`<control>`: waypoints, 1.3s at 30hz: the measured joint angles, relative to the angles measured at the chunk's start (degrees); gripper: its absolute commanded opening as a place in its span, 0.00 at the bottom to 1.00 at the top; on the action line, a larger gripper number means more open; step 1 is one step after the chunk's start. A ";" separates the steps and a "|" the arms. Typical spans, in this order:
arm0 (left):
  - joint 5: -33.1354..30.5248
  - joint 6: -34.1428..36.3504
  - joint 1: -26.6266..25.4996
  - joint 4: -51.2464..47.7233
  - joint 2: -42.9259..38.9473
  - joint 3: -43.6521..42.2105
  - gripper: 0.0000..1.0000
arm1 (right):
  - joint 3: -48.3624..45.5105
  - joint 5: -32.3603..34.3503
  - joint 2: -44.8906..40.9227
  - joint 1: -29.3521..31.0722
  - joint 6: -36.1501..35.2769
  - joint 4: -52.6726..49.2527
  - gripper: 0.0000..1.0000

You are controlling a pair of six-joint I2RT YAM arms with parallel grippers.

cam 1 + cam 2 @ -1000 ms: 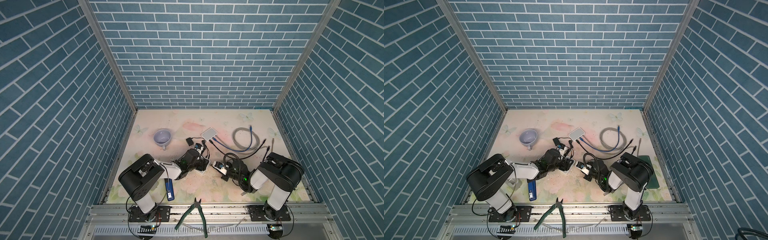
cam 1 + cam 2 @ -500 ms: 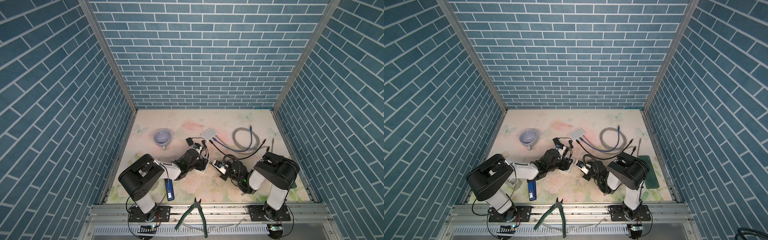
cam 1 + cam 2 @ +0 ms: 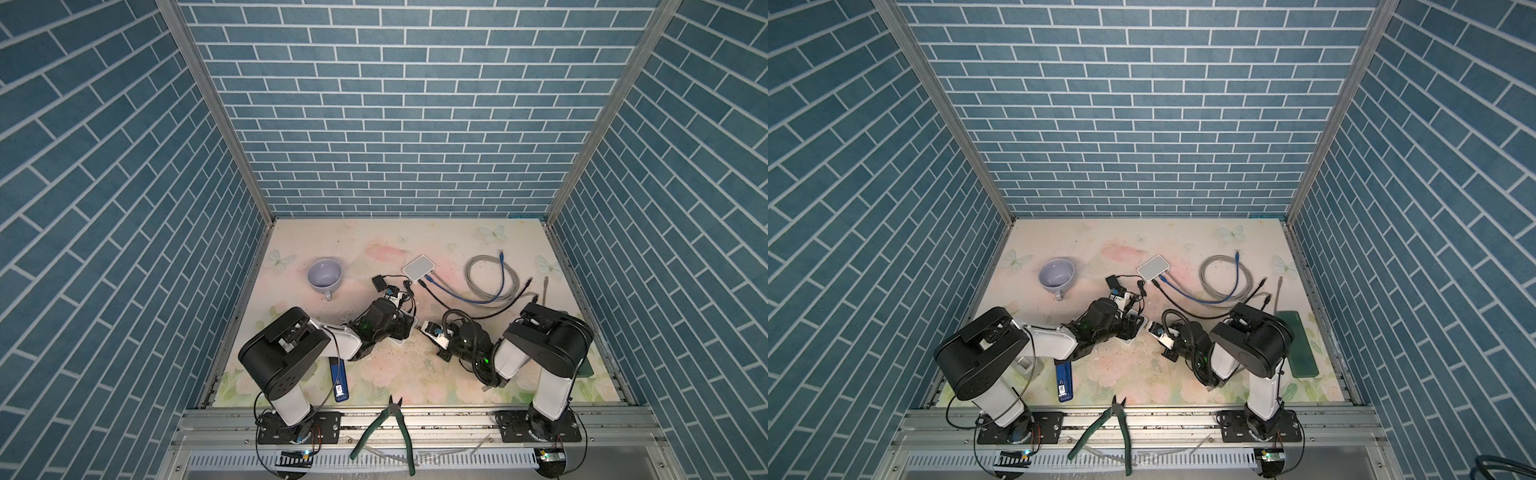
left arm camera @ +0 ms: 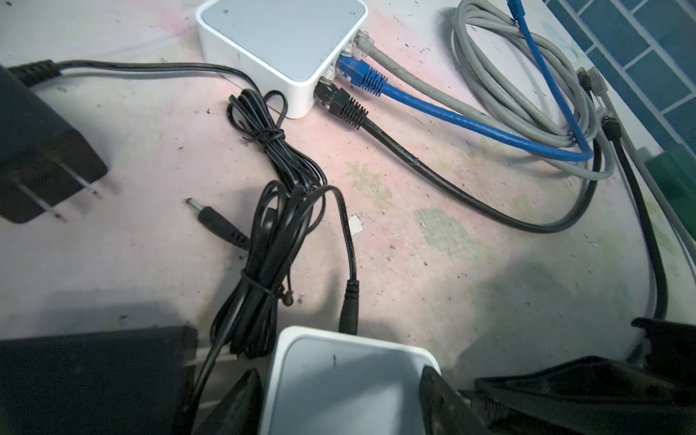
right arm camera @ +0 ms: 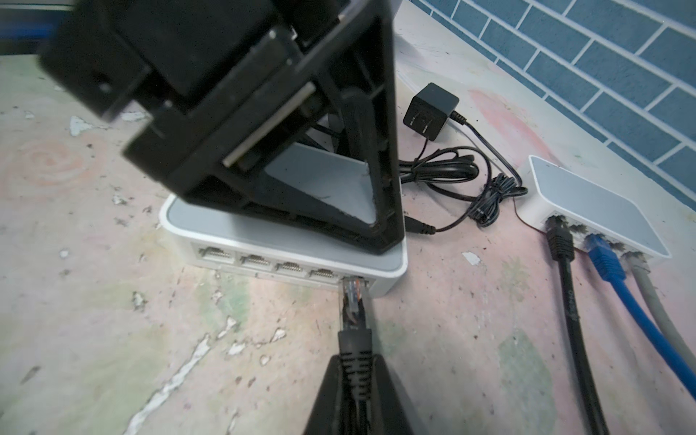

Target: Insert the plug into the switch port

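Note:
A white switch (image 5: 211, 241) lies flat near the table's middle, with a row of empty ports on its front face. My left gripper (image 4: 339, 399) is shut on the switch (image 4: 350, 376), one finger (image 5: 380, 188) on each side. My right gripper (image 5: 356, 380) is shut on the black boot of a cable whose clear plug (image 5: 354, 301) points at the port at the right end of the row. The plug's tip is at that port's mouth; how deep it sits cannot be told. In both top views the two grippers meet at the switch (image 3: 409, 330) (image 3: 1133, 332).
A second white switch (image 3: 419, 267) (image 4: 278, 45) behind has black, blue and grey cables plugged in. A black power adapter (image 4: 34, 150), its bundled cord and coiled cables (image 3: 492, 278) lie around. There is a mug (image 3: 325, 275) at the left, a blue stick (image 3: 338, 380), pliers (image 3: 390, 432) and a green case (image 3: 1298, 343).
My right arm has shifted slightly left, bringing the plug closer to the held switch. The left gripper and the switch have also shifted slightly left.

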 measured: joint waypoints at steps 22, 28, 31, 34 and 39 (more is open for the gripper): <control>-3.28 -1.53 -0.46 5.44 2.93 0.15 0.65 | 1.92 5.95 0.09 1.84 0.55 -1.84 0.00; -2.89 -1.22 -0.46 7.32 3.93 0.15 0.65 | 1.95 6.45 0.07 1.84 0.63 -1.88 0.00; -2.43 -1.03 -0.44 8.59 4.61 0.15 0.65 | 1.97 7.08 -0.26 1.84 0.42 -2.32 0.00; -1.64 -0.72 -0.37 9.73 5.22 0.15 0.65 | 1.97 7.21 -1.01 1.84 0.02 -3.52 0.00; 0.11 0.07 0.24 10.91 6.05 0.46 0.65 | 1.97 7.23 -1.49 1.79 -0.02 -4.35 0.00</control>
